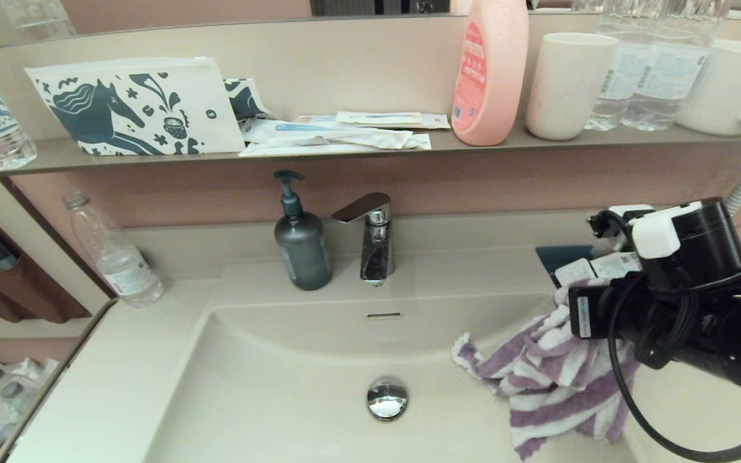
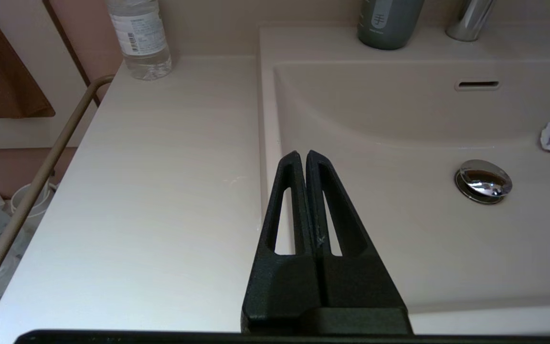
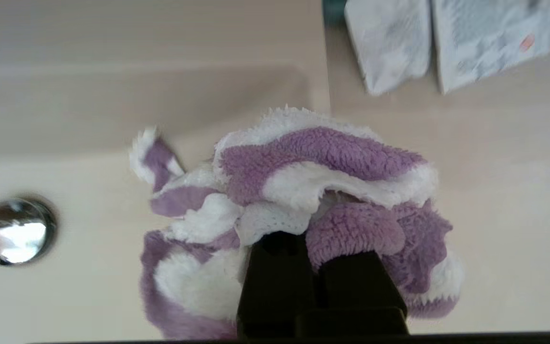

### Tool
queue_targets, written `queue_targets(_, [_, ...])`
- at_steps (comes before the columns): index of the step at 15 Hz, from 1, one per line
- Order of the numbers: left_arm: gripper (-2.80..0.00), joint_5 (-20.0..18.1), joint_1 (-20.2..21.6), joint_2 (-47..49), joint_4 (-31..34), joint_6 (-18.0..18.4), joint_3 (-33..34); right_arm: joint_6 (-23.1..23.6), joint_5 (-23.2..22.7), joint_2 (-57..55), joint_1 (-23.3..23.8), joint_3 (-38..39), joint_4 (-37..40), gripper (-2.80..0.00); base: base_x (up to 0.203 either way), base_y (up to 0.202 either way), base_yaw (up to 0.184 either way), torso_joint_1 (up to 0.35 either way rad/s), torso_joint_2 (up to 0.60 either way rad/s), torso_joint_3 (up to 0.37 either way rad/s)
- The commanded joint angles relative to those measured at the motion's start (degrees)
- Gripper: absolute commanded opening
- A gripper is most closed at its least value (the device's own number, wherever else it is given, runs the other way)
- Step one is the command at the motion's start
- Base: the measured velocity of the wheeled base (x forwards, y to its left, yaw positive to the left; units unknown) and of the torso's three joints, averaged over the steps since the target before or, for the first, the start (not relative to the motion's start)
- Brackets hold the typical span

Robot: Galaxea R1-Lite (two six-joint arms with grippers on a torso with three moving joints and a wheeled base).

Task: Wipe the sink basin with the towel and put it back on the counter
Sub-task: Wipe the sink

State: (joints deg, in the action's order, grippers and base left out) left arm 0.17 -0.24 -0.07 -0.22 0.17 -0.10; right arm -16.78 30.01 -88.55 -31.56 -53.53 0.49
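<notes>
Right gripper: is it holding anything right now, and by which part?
Yes. The right gripper is shut on the towel, pinching a bunched fold, not an edge. The left gripper holds nothing.

towel: fluffy purple-white terry cloth | basin: smooth cream, soft sheen | counter: same smooth cream finish | drain plug: mirror chrome | tap: polished metal | soap bottle: matt grey plastic | left gripper: matt black, grainy plastic
</notes>
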Motion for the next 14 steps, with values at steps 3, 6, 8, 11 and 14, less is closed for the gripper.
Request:
queue_targets(3, [-2.8,0.01,-0.02,0.07,-0.04,0.01,0.01,2.69,0.15,7.91,4.0,-1.97,6.72,-2.8,0.0,0.0,0.0,0.0,0.0,0.0])
queue_targets(6, [-2.8,0.01,-0.02,0.07,-0.04,0.01,0.01,4.56,0.14,10.91,13.08,-5.01,12.93,-2.8,0.0,0.0,0.0,0.0,0.0,0.0])
queue_targets(8, [-2.8,0.01,-0.02,0.07,-0.04,0.0,0.01,6.42,-1.72,11.7,20.76,-7.99,15.46,-2.8,0.0,0.0,0.0,0.0,0.0,0.0])
queue_targets(11, [-2.8,0.01,-0.02,0.07,-0.04,0.01,0.01,8.58,-4.62,12.33,27.7,-11.68,20.24,-2.8,0.0,0.0,0.0,0.0,0.0,0.0])
queue_targets(14, [-2.8,0.01,-0.02,0.07,-0.04,0.01,0.01,11.26,-6.0,12.48,33.49,-13.75,31.65,-2.8,0.0,0.0,0.0,0.0,0.0,0.0])
